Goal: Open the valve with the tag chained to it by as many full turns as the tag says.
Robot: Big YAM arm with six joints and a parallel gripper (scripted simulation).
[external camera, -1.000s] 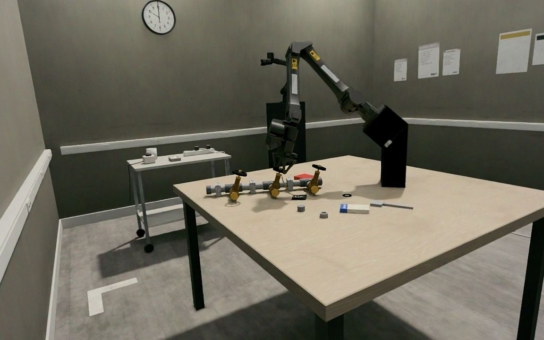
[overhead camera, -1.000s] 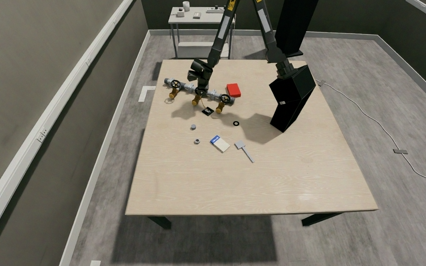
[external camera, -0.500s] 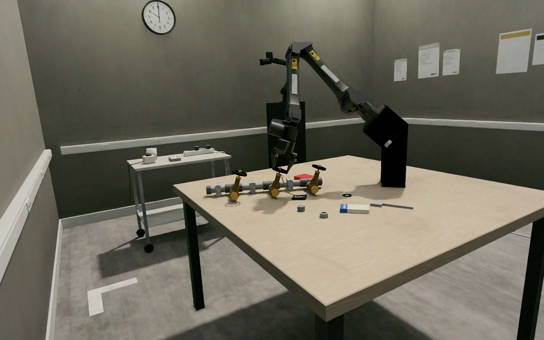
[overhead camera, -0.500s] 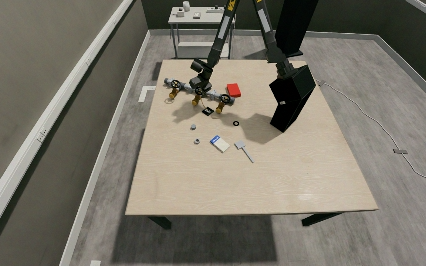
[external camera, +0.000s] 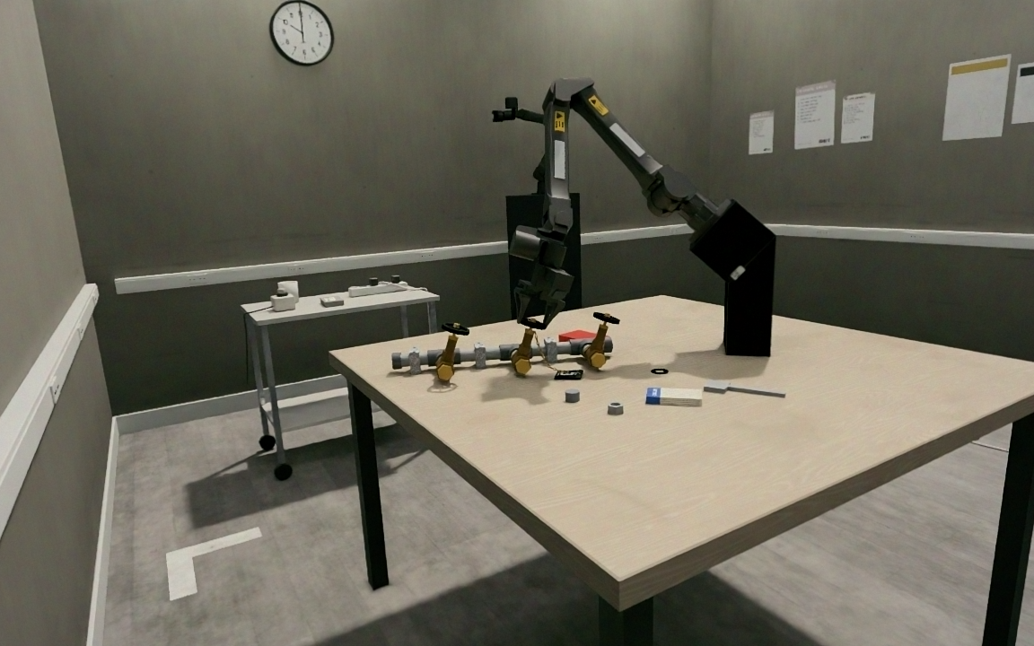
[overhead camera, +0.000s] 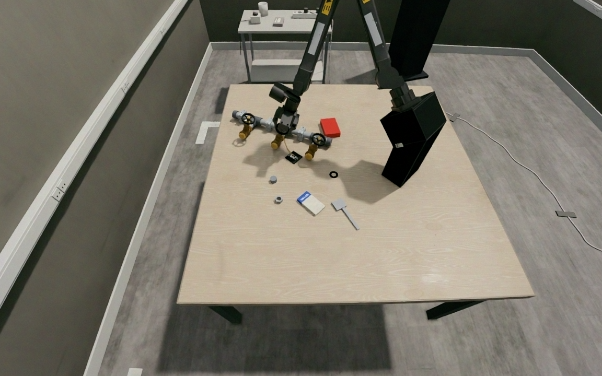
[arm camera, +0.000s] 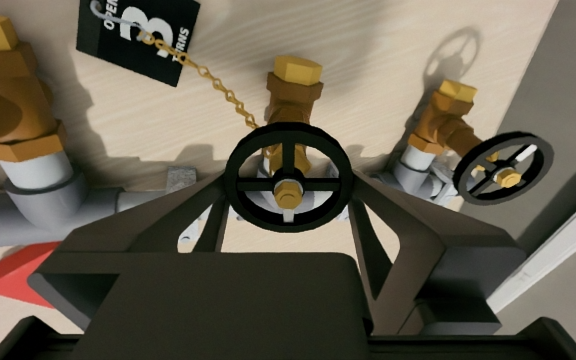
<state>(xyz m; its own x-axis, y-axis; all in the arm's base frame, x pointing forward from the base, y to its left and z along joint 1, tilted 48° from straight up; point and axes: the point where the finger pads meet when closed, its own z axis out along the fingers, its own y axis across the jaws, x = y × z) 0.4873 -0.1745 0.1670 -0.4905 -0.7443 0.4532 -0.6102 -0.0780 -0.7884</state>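
A grey pipe (overhead camera: 265, 125) with three brass valves lies at the table's far left. My gripper (arm camera: 288, 178) is shut on the black handwheel of the middle valve (overhead camera: 281, 127), one finger on each side of the rim; it also shows in the exterior view (external camera: 534, 323). A gold chain (arm camera: 208, 80) runs from this valve to a black tag (arm camera: 135, 36) reading "3 turns", flat on the table (overhead camera: 293, 156). The left valve's handwheel (overhead camera: 247, 117) and the right valve's handwheel (overhead camera: 318, 138) stand free. In the wrist view another handwheel (arm camera: 503, 168) is at the right.
A red block (overhead camera: 330, 126) lies just behind the pipe. A black ring (overhead camera: 332, 176), a grey cap (overhead camera: 273, 178), a nut (overhead camera: 278, 199), a blue and white box (overhead camera: 310, 202) and a grey paddle (overhead camera: 345, 212) lie mid-table. The arm's black base (overhead camera: 411, 140) stands at the right.
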